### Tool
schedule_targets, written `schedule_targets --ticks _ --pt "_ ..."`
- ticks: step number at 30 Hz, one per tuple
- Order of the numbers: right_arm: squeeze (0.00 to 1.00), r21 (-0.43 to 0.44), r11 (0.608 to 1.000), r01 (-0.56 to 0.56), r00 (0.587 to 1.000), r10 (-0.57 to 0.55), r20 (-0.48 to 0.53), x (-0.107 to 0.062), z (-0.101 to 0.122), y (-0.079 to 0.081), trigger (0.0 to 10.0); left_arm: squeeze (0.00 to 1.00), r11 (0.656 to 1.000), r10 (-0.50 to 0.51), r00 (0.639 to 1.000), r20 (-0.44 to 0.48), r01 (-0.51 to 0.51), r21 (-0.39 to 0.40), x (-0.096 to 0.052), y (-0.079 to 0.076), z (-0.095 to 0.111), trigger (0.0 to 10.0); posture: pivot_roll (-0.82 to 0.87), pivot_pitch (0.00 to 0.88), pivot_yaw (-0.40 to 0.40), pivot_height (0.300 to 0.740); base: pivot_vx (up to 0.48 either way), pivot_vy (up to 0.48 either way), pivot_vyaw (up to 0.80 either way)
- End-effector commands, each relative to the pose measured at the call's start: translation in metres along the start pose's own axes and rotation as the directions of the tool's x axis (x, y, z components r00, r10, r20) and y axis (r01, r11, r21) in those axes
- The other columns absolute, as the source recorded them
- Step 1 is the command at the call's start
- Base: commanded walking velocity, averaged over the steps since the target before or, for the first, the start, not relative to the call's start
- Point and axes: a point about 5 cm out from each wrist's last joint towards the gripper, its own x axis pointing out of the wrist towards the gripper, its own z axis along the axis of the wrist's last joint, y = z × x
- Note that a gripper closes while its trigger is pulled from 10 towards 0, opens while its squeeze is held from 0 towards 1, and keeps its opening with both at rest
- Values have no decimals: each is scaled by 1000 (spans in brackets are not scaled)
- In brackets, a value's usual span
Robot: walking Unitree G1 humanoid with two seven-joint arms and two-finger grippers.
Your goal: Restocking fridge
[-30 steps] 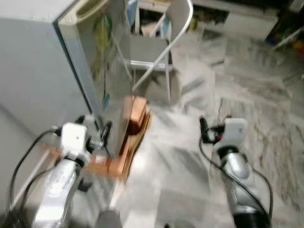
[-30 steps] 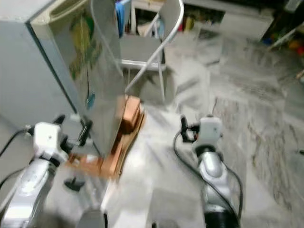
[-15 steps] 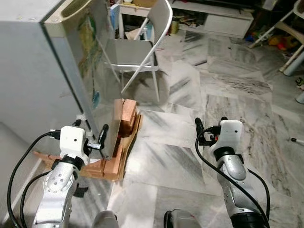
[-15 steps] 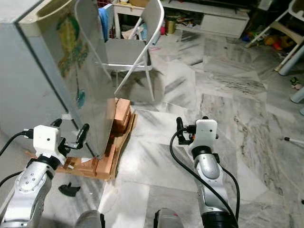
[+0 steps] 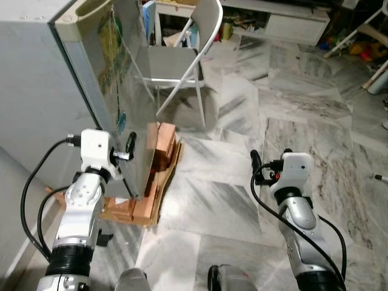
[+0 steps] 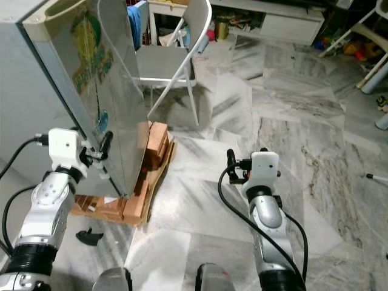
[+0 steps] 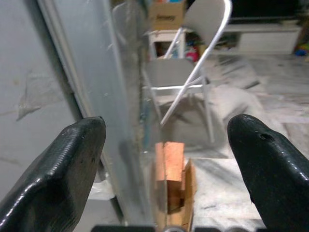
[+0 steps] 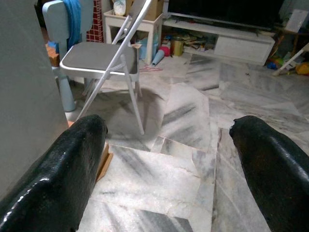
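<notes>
At the robot's left stands the fridge [image 5: 42, 79], a grey cabinet raised on a stack of wooden blocks [image 5: 154, 176], with its door [image 6: 106, 91] edge-on to the camera and bearing a green and yellow sticker. Whether the door is fully closed or slightly ajar cannot be told from these views. The left gripper [image 5: 127, 151] is held up against the door's free edge, low down; the left wrist view shows its two fingers [image 7: 72, 159] spread wide apart with the door edge running between them and nothing gripped. The right gripper [image 6: 233, 170] hangs out over the bare marble floor [image 5: 291, 115], well apart from the fridge, its fingers [image 8: 72, 164] likewise apart and empty. A folding chair [image 5: 182, 60] stands just beyond the fridge, near the door's swing path. No goods for stocking can be made out near the robot. Judgement: the step in hand is getting the door open, an early stage of the task, with the restocking itself not yet begun. The next move calls for the left fingers to catch the door edge and draw it outward on its hinge. Risk noted: the fridge sits on loose blocks, so a hard pull could shift it, and the chair may obstruct the door.
</notes>
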Motion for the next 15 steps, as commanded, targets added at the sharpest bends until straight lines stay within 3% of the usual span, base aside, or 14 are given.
schedule_targets --ticks 1,9,15 --pt "0 2 1000 15 1000 -15 9 -1 4 -3 10000 0 999 37 999 0 -37 21 6 6 2 10000 13 131 -53 740 0 0 0" --pt "0 13 1000 17 1000 -17 5 -7 3 -4 10000 0 997 71 997 8 -72 17 26 8 7 10000 -4 123 -39 740 0 0 0" --pt "0 11 1000 9 1000 -9 -6 -8 1 -3 10000 0 999 37 999 3 -37 -1 34 -7 5 10000 -7 124 -39 740 0 0 0"
